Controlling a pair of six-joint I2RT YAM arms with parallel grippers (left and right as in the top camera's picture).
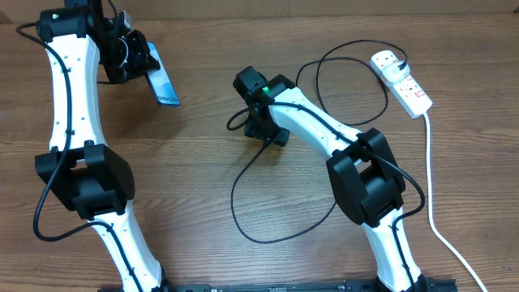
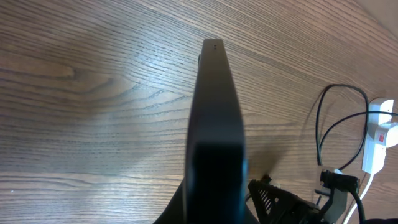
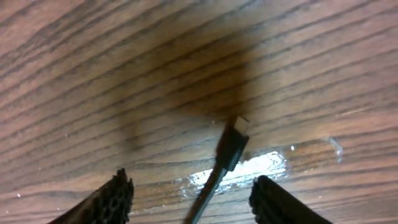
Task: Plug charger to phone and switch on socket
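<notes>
My left gripper (image 1: 139, 58) is shut on the phone (image 1: 165, 86) and holds it raised at the far left; its light blue screen shows below the jaws. In the left wrist view the phone (image 2: 216, 118) is seen edge-on, dark, pointing away. The charger's black cable (image 1: 243, 219) loops over the table middle and runs to the white socket (image 1: 401, 79) at the far right. My right gripper (image 1: 261, 122) is low over the table, open, its fingers (image 3: 193, 190) either side of the charger's connector tip (image 3: 239, 127) without touching it.
The socket's thick white cord (image 1: 431, 186) runs down the right side to the front edge. The socket (image 2: 379, 137) and cable loops (image 2: 323, 124) also show in the left wrist view. The table is bare wood.
</notes>
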